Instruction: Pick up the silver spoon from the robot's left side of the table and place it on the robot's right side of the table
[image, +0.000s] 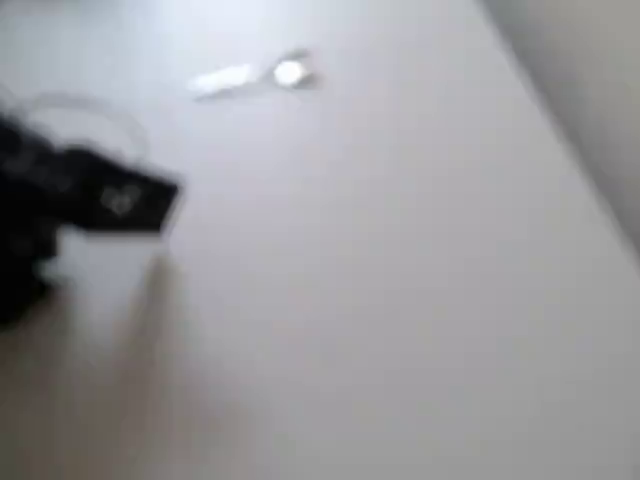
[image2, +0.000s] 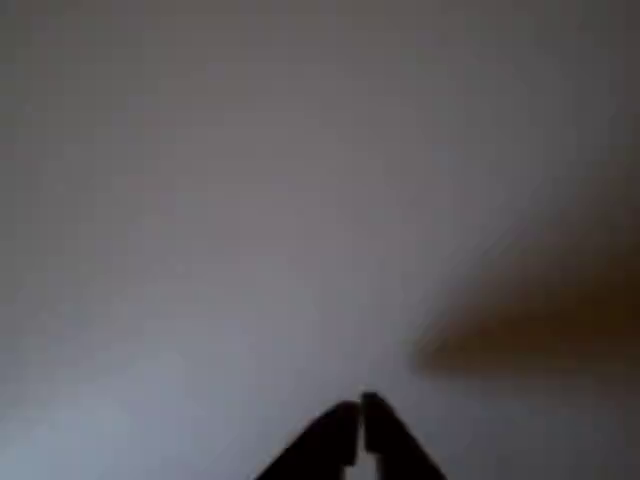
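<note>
From overhead I see the silver spoon (image: 255, 77) lying near the table (image: 400, 300) top edge, well apart from my gripper (image: 150, 205). The wrist view shows the jaws together, holding nothing.

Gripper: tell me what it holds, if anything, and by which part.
Nothing is held. In the wrist view the gripper has its fingertips together with nothing between them. The spoon lies apart on the table.

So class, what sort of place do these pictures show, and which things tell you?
Probably a plain tabletop robot test bench, not a kitchen: a bare white table, one lone spoon lying on it, and a black robot arm whose gripper hangs over the table.
</note>
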